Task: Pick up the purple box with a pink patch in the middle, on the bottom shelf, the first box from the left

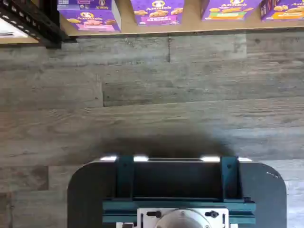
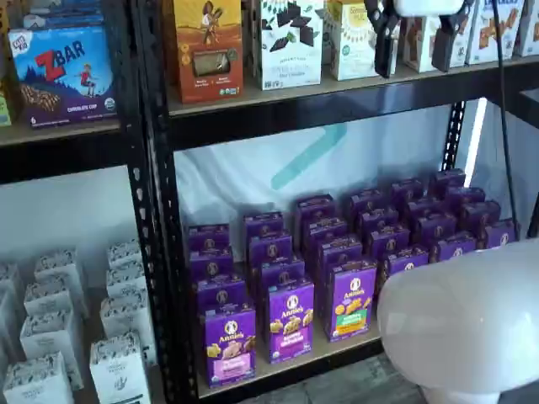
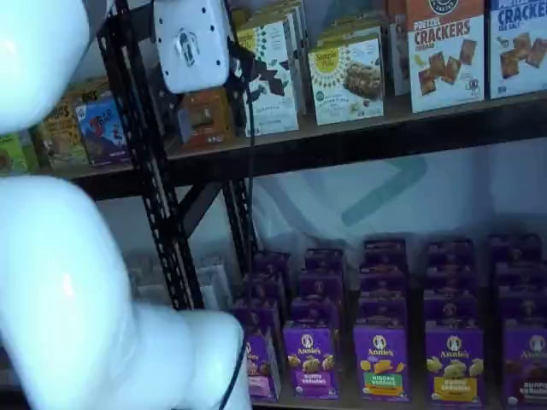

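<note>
A dark mount with teal brackets (image 1: 178,190) fills the nearest part of the wrist view, over grey plank flooring (image 1: 142,95). The small upright purple carton with the pink band (image 2: 230,345) stands at the front left corner of the light tan wooden bottom shelf (image 2: 337,347), its long axis vertical. The white-bodied gripper with black fingers (image 2: 415,42) hangs well above and to the right of it, so the reach should go down and leftward. A plain gap separates the fingers. In a shelf view the white arm (image 3: 77,282) partly hides that carton (image 3: 261,363); the wrist view shows its front (image 1: 90,14).
</note>
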You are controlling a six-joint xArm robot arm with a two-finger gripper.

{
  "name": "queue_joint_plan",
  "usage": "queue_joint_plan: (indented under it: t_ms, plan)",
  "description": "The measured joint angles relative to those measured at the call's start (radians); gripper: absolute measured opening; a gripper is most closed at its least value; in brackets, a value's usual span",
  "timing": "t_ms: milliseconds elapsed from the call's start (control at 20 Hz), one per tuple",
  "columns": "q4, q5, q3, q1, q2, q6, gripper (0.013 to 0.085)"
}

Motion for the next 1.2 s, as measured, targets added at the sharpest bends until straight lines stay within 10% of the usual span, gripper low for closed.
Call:
queue_joint_plan:
  t_ms: [200, 1200]
  plan:
    - [0.067, -0.035, 0.019, -0.062, -0.021, -0.036, 0.0850]
    - [-0.006, -0.222, 0.222, -0.048, -0.042, -0.054, 0.0850]
